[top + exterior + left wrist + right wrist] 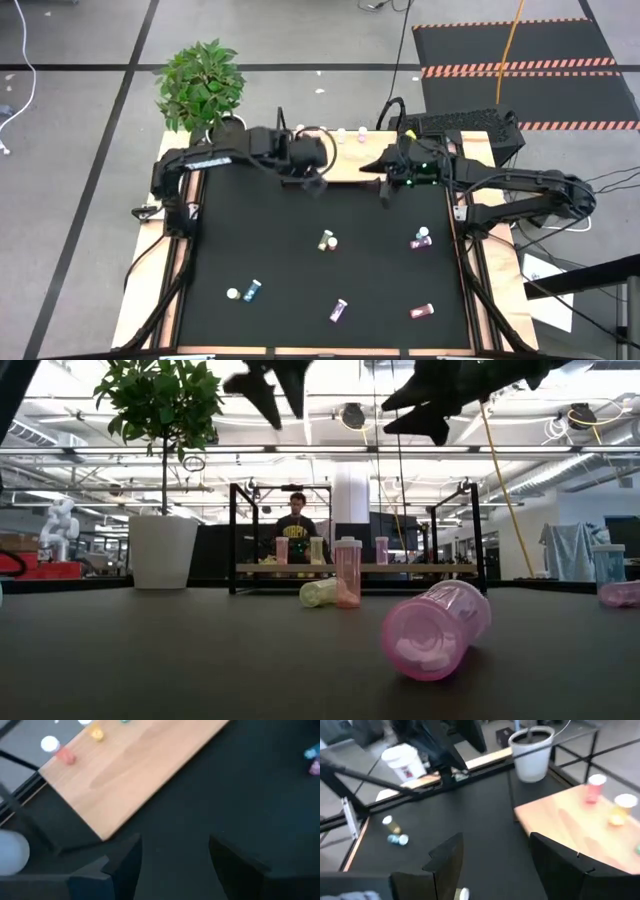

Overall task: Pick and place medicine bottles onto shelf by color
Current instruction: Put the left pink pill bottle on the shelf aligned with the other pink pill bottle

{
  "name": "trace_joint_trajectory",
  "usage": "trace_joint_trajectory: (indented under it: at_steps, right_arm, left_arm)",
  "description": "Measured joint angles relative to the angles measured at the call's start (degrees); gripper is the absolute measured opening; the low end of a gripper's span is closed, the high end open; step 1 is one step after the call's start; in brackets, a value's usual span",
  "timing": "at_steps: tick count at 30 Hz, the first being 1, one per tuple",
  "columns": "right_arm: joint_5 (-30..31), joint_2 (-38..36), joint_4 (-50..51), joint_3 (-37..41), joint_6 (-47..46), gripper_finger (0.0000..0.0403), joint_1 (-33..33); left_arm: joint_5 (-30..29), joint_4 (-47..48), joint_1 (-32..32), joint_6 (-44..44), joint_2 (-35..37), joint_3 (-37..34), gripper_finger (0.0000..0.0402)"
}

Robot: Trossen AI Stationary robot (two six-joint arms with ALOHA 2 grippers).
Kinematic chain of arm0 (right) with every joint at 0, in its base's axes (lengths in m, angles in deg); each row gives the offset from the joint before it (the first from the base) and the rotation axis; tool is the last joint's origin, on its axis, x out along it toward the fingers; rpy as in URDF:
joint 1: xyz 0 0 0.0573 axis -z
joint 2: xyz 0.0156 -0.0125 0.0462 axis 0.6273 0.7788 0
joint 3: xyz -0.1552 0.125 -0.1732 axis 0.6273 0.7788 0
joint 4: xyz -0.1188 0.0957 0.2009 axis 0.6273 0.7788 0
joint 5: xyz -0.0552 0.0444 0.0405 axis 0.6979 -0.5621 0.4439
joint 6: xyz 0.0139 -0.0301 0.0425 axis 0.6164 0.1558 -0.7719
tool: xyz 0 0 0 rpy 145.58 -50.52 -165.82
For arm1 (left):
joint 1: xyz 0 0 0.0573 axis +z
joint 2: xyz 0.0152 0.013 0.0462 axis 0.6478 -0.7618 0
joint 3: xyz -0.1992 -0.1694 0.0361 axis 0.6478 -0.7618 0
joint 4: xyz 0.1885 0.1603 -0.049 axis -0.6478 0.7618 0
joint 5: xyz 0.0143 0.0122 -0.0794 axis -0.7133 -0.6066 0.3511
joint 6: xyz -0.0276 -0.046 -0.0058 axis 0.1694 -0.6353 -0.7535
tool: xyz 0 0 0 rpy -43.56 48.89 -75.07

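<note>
Table [300, 260]: black mat top on a pale wooden base, grey tiled floor around it.

Far left corner: potted plant [203, 82] in a white pot [163, 550].

Left gripper [315, 185]: raised over the mat just before the shelf, jaws open, holding nothing.

Shelf [340, 165]: tan board at the far edge, black posts at its ends; small bottles stand along its back, pink [282, 549], yellow [317, 549] and pink [382, 549] among them.

Right gripper [385, 192]: raised beside the left one, jaws open and empty.

Loose medicine bottles on the mat: blue [252, 291], yellow [326, 240], purple [338, 310], purple [421, 238], pink [422, 311], lying on its side.

Room beyond: open workshop, a person [297, 525] behind the shelf.
</note>
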Motion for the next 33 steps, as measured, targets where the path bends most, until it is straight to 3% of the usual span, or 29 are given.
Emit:
trace_joint_trajectory:
  at_steps: [4, 9, 16, 23, 27, 33]
  right_arm:
    - [0.63, 3.32, -3.46, -0.16, 0.08, 0.0222, -4.96]
    - [9.71, 9.36, -6.55, -0.73, -4.87, 0.0222, -12.86]
    - [22.75, 17.76, -17.60, -0.87, -13.96, 0.0222, -21.36]
    - [27.16, 26.80, -19.88, -4.55, -21.24, 0.0222, -26.41]
    - [29.09, 31.14, -20.24, -6.40, -24.83, 0.0222, -28.01]
    - [30.28, 32.75, -16.58, -6.43, -30.00, 0.0222, -29.90]
  left_arm:
    - [-4.67, 4.77, -5.04, -2.14, 1.27, -0.07, 0.0214]
    - [-7.66, 7.09, -9.31, -0.46, 5.12, -3.93, 0.0207]
    - [-7.15, -1.46, -14.51, -3.66, 22.36, -26.71, 0.0207]
    - [-2.94, -10.50, -22.28, -6.92, 39.33, -46.30, 0.0207]
    - [-2.68, -16.37, -27.23, -8.53, 44.89, -55.22, 0.0207]
    - [-2.82, -29.06, -31.80, -8.64, 46.43, -66.62, 0.0207]
